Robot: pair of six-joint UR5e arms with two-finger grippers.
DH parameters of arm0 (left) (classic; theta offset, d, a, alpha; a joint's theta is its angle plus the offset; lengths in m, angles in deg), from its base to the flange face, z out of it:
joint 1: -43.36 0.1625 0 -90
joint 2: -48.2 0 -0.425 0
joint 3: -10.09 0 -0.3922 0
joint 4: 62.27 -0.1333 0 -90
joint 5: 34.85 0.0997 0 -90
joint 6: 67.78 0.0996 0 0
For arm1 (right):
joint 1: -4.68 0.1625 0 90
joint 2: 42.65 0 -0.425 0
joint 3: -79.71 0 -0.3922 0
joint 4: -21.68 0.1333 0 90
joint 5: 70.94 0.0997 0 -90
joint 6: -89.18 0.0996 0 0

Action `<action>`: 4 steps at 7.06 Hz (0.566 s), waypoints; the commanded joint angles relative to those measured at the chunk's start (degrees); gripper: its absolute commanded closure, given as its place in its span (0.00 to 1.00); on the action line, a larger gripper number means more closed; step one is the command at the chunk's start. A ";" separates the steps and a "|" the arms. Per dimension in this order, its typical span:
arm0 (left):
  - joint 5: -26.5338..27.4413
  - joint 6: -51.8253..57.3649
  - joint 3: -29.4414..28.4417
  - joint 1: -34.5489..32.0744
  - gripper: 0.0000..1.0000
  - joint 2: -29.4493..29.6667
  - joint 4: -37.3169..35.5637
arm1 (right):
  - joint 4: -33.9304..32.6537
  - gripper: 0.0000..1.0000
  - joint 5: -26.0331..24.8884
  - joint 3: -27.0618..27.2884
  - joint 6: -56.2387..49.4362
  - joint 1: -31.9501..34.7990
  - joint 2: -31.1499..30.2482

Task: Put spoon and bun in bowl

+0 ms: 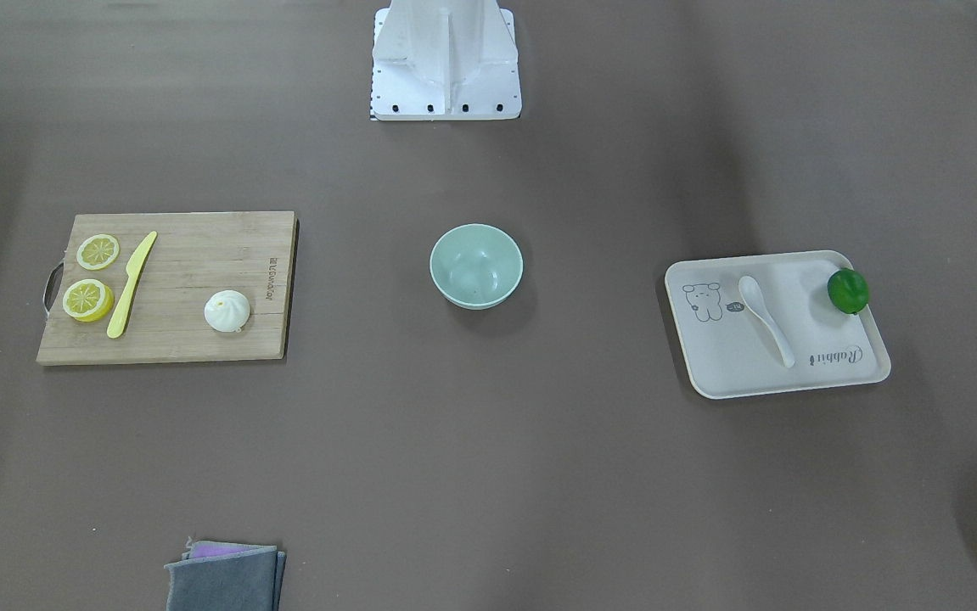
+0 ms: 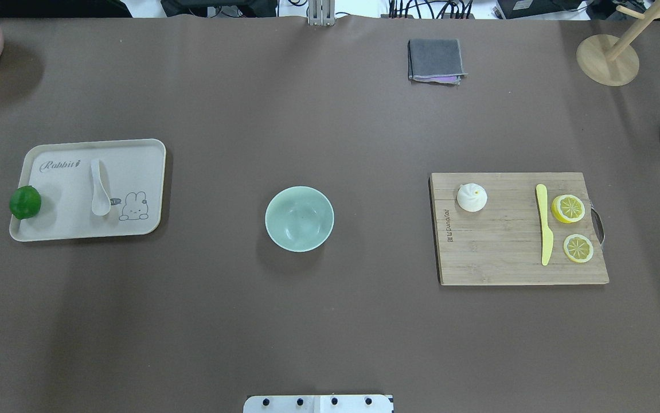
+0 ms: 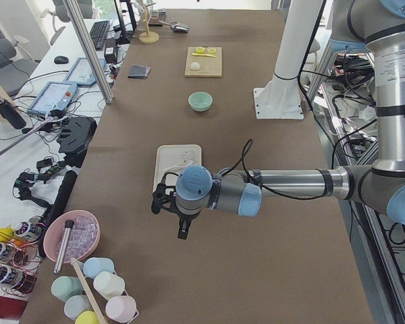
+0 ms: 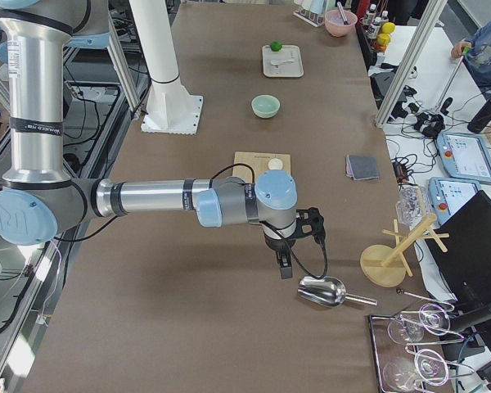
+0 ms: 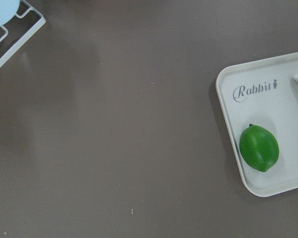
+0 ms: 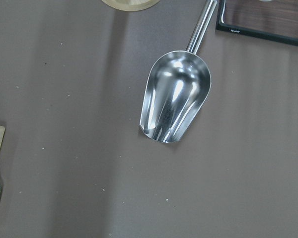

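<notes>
**Folded cloth (image 1: 225, 577) at the near edge, bowl empty, both arms out wide**

Front view: past the cloth, the bowl (image 1: 476, 266) sits mid-table with nothing in it. The bun (image 1: 227, 311) rests on the cutting board (image 1: 199, 344), apart from the yellow knife (image 1: 131, 284) and the lemon slices (image 1: 87, 299). The spoon (image 1: 764, 318) lies flat on the tray (image 1: 709, 373), with the lime (image 1: 847, 291) at the tray's far rim.

Overhead: same layout, no arm over the table's middle. Neither item is picked yet.

Left side view: the left gripper (image 3: 183, 233) hangs off the tray's outer end. Cannot tell if its fingers are spread or pressed together.

Right side view: the right gripper (image 4: 284, 266) hangs high above the table, near the metal scoop (image 4: 321, 291). Its finger state is also unclear.

Wrist views: lime and tray corner under the left, scoop under the right, no fingers showing.

Risks, as I judge them:
- The spoon is thin and slick, so it could skid, or a low pinch could drag the tray.
- The lime could get nudged.
- The bun could squash or roll.
- The right arm could clip the scoop on its way in.
- Both arms could crowd each other at the bowl, which may slide.
</notes>
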 commanded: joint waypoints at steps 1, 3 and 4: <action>0.68 -0.17 1.17 0.15 0.02 1.04 -0.18 | 0.33 0.00 0.17 -0.17 -0.11 -0.02 -0.95; 0.34 0.26 2.40 0.16 0.02 0.45 0.34 | 0.33 0.00 0.08 -0.26 -0.11 -0.02 -1.14; 0.51 0.26 2.76 0.16 0.02 0.44 0.34 | 0.33 0.00 0.17 -0.17 -0.29 -0.02 -1.57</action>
